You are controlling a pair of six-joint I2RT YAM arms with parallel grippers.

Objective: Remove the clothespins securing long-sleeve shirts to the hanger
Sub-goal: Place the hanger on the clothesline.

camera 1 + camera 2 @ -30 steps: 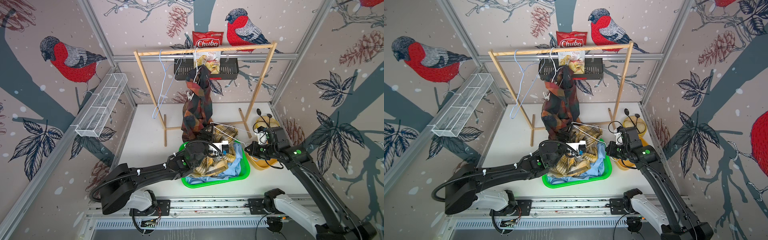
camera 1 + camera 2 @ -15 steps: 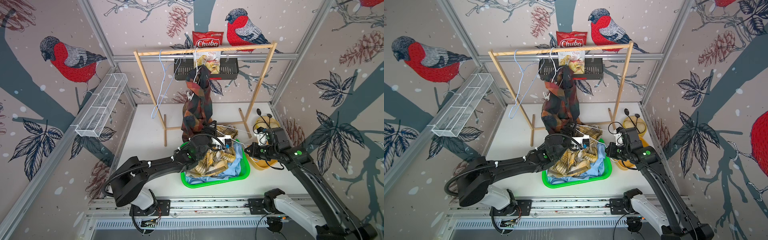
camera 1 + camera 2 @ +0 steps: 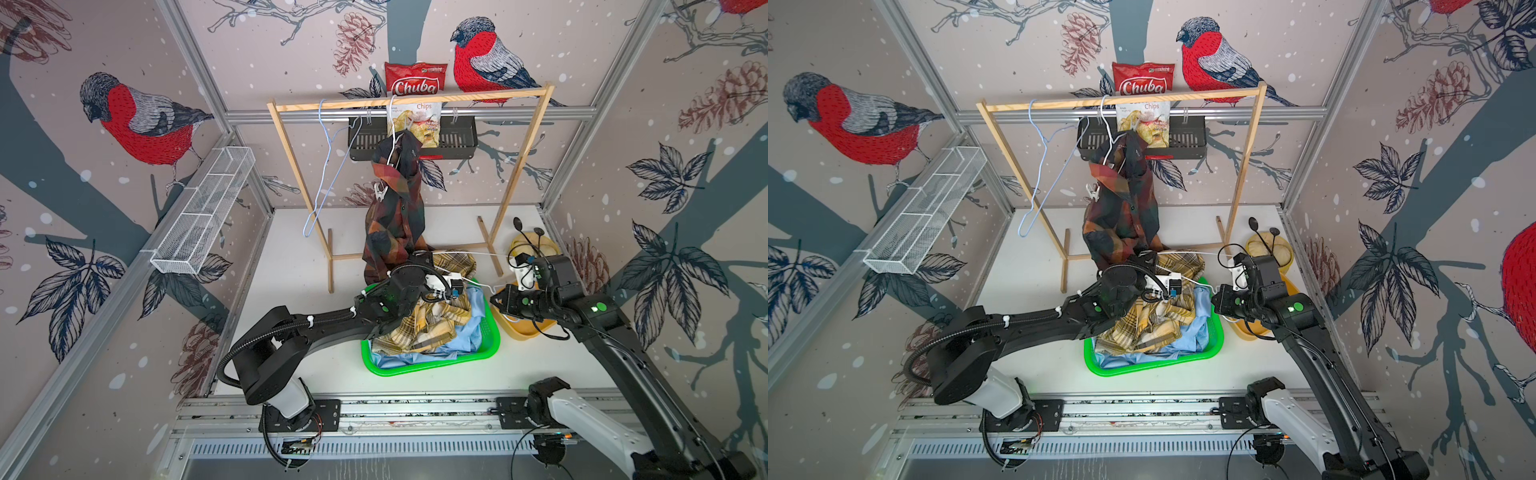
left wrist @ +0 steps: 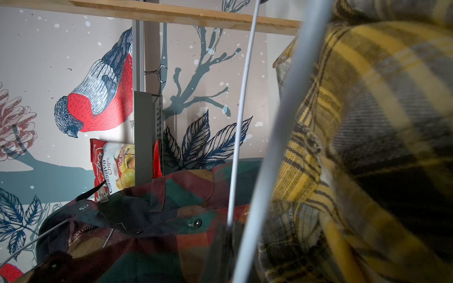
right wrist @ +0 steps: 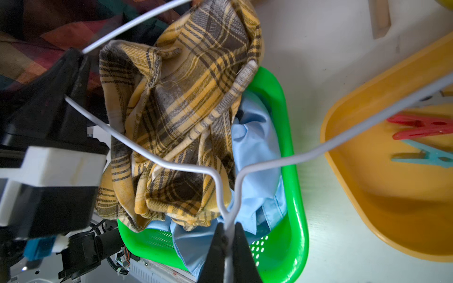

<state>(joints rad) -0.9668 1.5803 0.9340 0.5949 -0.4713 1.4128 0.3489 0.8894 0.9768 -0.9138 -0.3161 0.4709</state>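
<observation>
**One shirt pinned, two in the basket**

Dark check shirt hangs bunched below the wooden rail, a whitish clothespin clipped high on its side. Yellow plaid shirt lies crumpled over the light blue shirt in the green basket, a white wire hanger just above. Red clothespin and teal clothespin lie together in the yellow tray

Chips bag, green basket, yellow tray

In the green basket, the light blue shirt lies mostly buried under the yellow plaid shirt. Beside the basket, the red clothespin is cut off at the view's edge.
</observation>
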